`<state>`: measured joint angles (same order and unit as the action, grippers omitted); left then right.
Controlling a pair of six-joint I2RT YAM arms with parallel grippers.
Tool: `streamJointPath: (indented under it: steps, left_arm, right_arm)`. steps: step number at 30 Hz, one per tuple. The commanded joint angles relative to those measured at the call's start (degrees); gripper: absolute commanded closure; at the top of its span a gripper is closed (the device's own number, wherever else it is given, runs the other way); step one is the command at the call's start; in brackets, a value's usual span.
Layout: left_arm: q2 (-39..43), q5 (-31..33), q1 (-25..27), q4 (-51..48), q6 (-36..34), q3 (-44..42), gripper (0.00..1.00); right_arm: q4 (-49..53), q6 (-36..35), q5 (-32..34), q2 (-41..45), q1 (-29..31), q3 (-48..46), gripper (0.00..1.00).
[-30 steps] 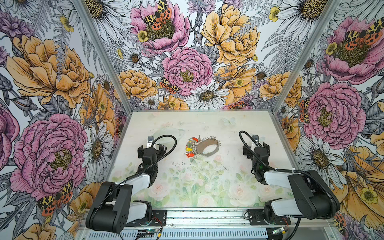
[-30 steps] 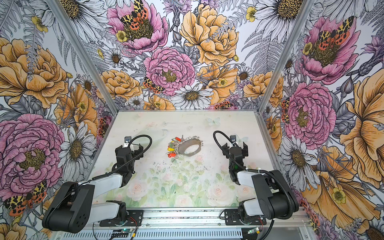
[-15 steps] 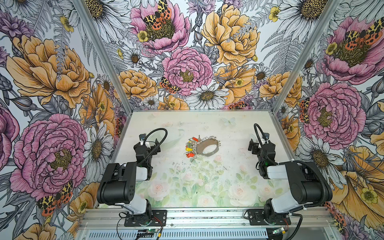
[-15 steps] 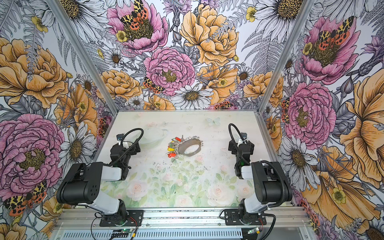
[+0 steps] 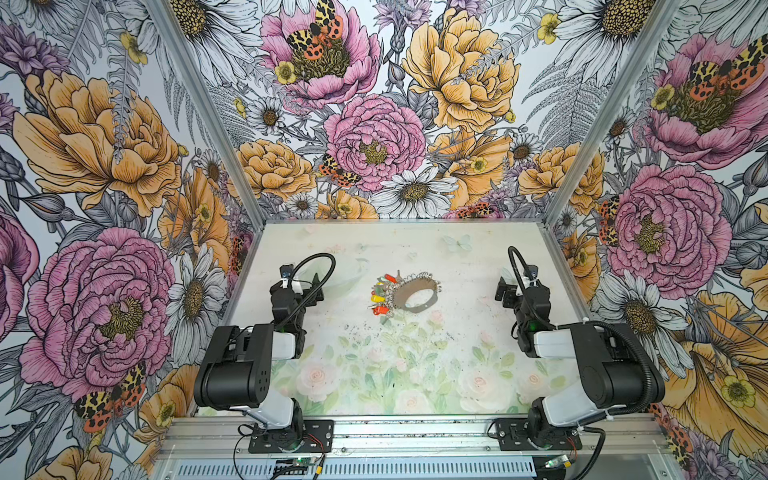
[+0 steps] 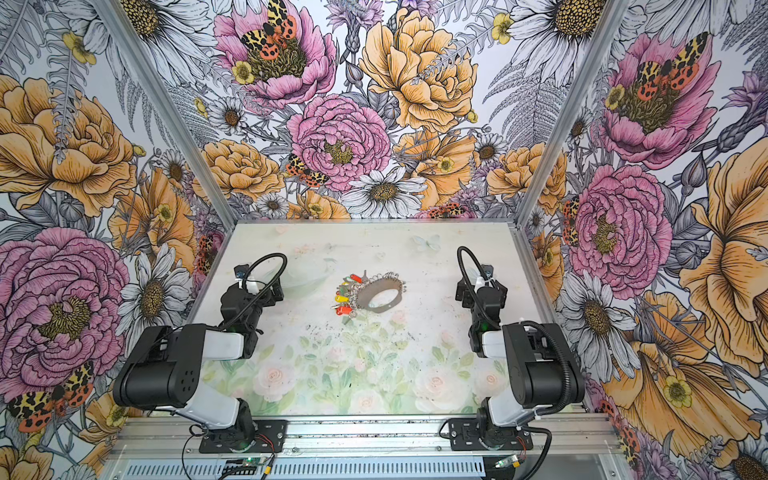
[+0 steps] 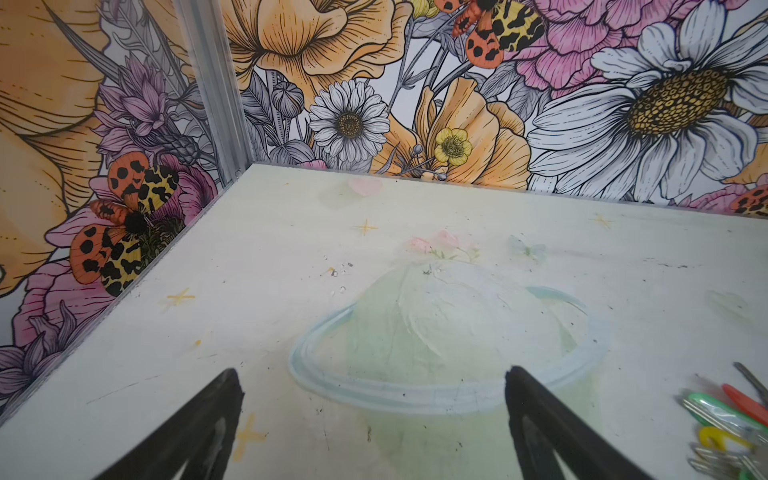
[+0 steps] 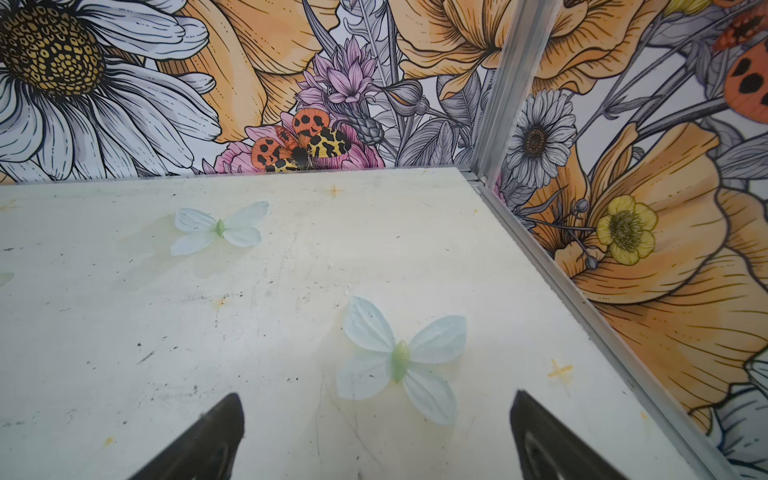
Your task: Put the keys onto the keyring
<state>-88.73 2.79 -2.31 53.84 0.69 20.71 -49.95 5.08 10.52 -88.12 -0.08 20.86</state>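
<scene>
Bearing the keyring (image 5: pixel 417 285), the scuffed pastel table (image 5: pixel 415 357) sits between flower-printed walls (image 5: pixel 374 133).

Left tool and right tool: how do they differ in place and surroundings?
The left tool faces a faded ringed-planet print; the right tool faces a pale butterfly print. The left tool's wrist view catches the keys; the right tool's shows none. Both tools are open and empty.

Grey-brown keyring (image 5: pixel 411 296) on floral table (image 5: pixel 415 374), coloured-tag keys (image 5: pixel 380 297) bunched against its edge
</scene>
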Motion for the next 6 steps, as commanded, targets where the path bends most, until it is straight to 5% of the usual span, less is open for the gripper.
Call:
streamJointPath:
  steps: [1, 6]
  left_arm:
    - [0.0, -2.1, -0.1, 0.1, -0.3, 0.8, 0.01]
    - [0.0, -2.1, -0.1, 0.0, -0.3, 0.8, 0.01]
  right_arm:
    - [-0.2, -0.1, -1.1, -0.1, -0.2, 1.5, 0.01]
    - [-0.7, -0.1, -1.1, 0.0, -0.2, 1.2, 0.01]
